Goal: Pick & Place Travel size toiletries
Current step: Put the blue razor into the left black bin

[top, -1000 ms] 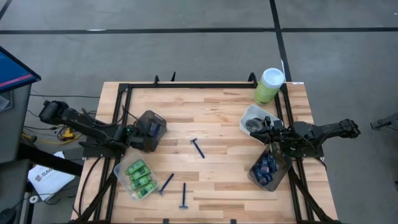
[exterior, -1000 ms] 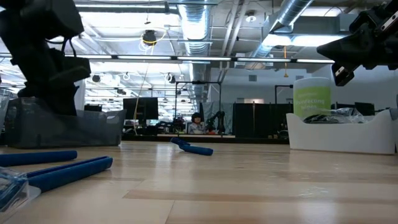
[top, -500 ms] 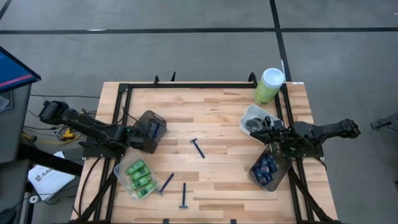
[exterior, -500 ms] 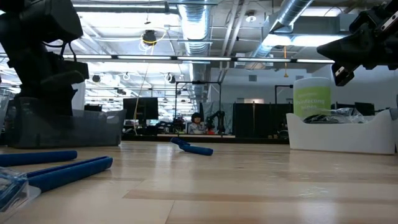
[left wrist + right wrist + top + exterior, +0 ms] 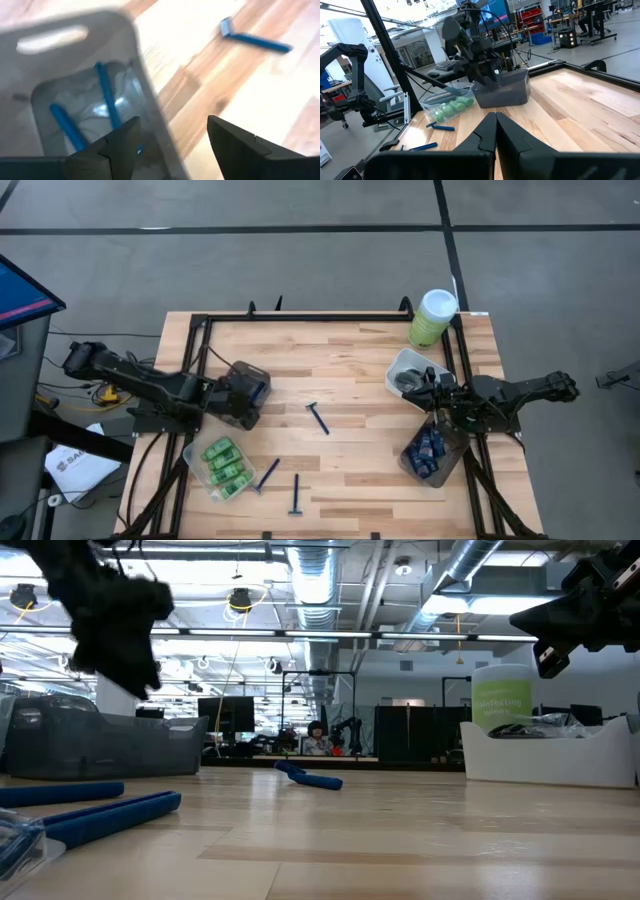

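My left gripper (image 5: 172, 145) stands open just above the smoky tub (image 5: 248, 388) at the table's left. The tub's right wall (image 5: 150, 115) shows between its fingers, and nothing is held. Two blue-handled razors (image 5: 106, 100) lie on the tub's floor. Three more razors lie flat on the wood, one at the middle (image 5: 318, 418) and two near the front edge (image 5: 267, 474) (image 5: 296, 495). Green mini bottles (image 5: 225, 464) lie in a clear tub at the front left. My right gripper (image 5: 495, 127) waits shut and level at the right, above the white tub (image 5: 405, 370).
A tall pale-green canister (image 5: 432, 318) stands at the far right corner. A smoky tub with dark-blue tubes (image 5: 430, 452) sits at the front right under the right arm. A black frame (image 5: 300, 317) runs along the table's edges. Bare wood lies between the middle razor and the white tub.
My left gripper has risen out of the smoky tub and shifted a little toward the table's right, turning as it went. The tub and the razors on the table have stayed in place.
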{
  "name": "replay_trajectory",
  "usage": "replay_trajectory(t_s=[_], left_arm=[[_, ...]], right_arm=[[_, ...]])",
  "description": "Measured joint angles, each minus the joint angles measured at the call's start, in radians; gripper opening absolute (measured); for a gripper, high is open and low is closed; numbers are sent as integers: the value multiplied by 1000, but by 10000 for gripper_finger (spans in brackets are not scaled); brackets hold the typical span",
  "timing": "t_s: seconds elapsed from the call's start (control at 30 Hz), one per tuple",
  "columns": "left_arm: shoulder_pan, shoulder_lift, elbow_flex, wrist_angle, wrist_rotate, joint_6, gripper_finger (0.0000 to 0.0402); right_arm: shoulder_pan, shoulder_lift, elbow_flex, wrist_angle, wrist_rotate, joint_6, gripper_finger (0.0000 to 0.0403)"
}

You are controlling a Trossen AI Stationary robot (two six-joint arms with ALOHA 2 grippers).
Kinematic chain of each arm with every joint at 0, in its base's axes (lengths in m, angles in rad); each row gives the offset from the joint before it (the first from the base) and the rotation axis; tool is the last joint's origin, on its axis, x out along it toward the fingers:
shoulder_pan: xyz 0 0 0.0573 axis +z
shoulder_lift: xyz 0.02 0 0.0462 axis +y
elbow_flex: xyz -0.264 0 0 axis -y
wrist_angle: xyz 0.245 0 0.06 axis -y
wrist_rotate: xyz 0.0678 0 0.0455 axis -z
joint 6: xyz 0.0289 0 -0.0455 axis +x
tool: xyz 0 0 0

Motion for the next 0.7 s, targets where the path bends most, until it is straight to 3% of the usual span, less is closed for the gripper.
replay_trajectory(t_s=[0.27,0.7], left_arm=[[0,0,152,31,-3,206,232],[0,18,210,365,112,561,282]], right_arm=[[0,0,0,0,0,0,0],[-1,0,0,0,0,0,0]])
